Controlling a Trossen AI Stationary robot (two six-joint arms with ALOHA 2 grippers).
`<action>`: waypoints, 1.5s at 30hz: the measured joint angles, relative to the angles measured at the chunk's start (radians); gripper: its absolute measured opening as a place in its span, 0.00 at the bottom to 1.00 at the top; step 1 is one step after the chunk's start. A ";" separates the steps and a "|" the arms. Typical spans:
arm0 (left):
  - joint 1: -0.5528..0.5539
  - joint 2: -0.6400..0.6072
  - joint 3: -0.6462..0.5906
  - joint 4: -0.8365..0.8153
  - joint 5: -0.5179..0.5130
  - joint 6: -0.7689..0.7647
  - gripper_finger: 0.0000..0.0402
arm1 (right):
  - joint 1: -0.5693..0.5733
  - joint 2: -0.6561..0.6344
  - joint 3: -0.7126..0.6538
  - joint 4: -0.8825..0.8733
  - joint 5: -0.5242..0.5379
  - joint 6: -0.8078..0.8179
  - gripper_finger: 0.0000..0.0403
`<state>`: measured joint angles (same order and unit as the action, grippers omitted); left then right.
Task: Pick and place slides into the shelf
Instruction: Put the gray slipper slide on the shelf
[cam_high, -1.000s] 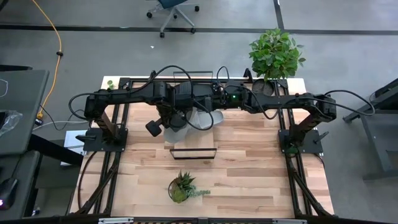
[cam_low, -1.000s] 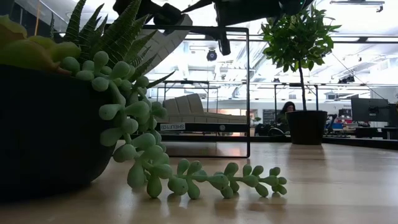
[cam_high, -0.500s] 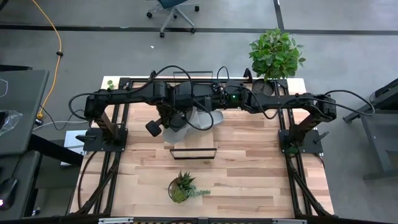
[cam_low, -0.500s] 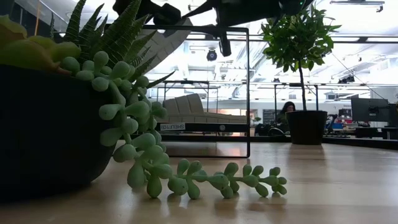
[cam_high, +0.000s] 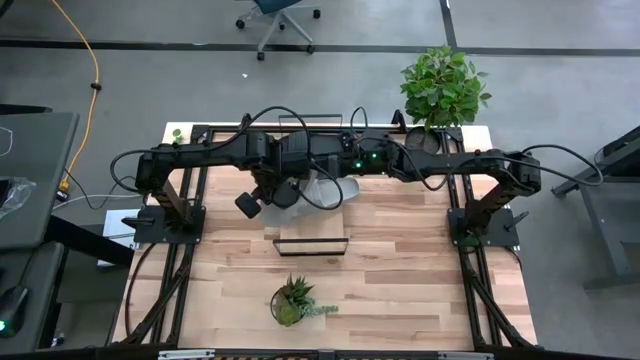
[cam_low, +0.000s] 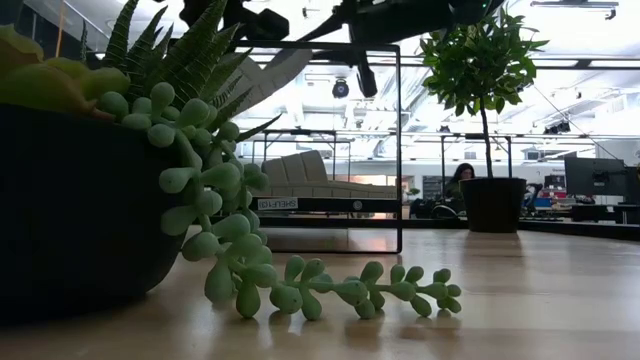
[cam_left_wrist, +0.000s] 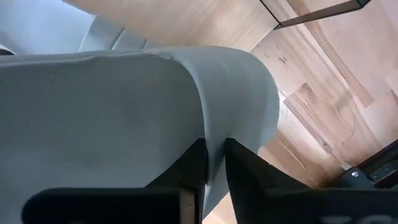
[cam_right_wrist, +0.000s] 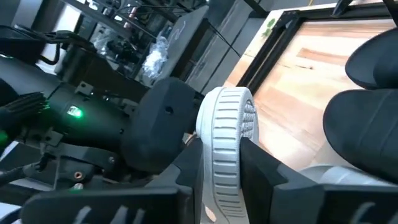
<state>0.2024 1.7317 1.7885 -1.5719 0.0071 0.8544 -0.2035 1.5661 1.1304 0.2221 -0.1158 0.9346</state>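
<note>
Two grippers meet above the back of the table. The left gripper (cam_left_wrist: 211, 165), clamped shut a second ago, now only pinches a light grey slide (cam_left_wrist: 124, 106) by its strap. The right gripper (cam_right_wrist: 225, 180) has narrowed onto that slide's sole: likely a handover. The shelf (cam_high: 311, 246) waits just in front.

1. Two arms are reaching in: left arm (cam_high: 200, 155), right arm (cam_high: 450, 165).
2. Two potted plants are standing: a leafy plant (cam_high: 441, 85) upper right, a succulent (cam_high: 290, 301) lower centre.
3. One shelf (cam_high: 311, 246) is sitting mid-frame.
4. Two black slides (cam_right_wrist: 373, 56) are showing.
5. Two light grey slides are showing clearly.
6. One person (cam_low: 462, 180) is sitting.
</note>
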 joint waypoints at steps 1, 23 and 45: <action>0.000 0.000 0.000 0.001 -0.001 -0.004 0.13 | 0.000 0.000 0.000 -0.002 0.000 0.001 0.14; 0.015 -0.003 0.496 0.002 -0.192 -0.141 0.15 | 0.053 -0.210 -0.001 -0.239 0.226 -0.029 0.11; 0.013 -0.090 0.532 0.045 -0.238 -0.314 0.16 | 0.406 -0.476 -0.001 -0.628 0.817 0.242 0.11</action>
<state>0.2157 1.6417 2.3203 -1.5267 -0.2306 0.5407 0.2022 1.0897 1.1298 -0.4057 0.7013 1.1763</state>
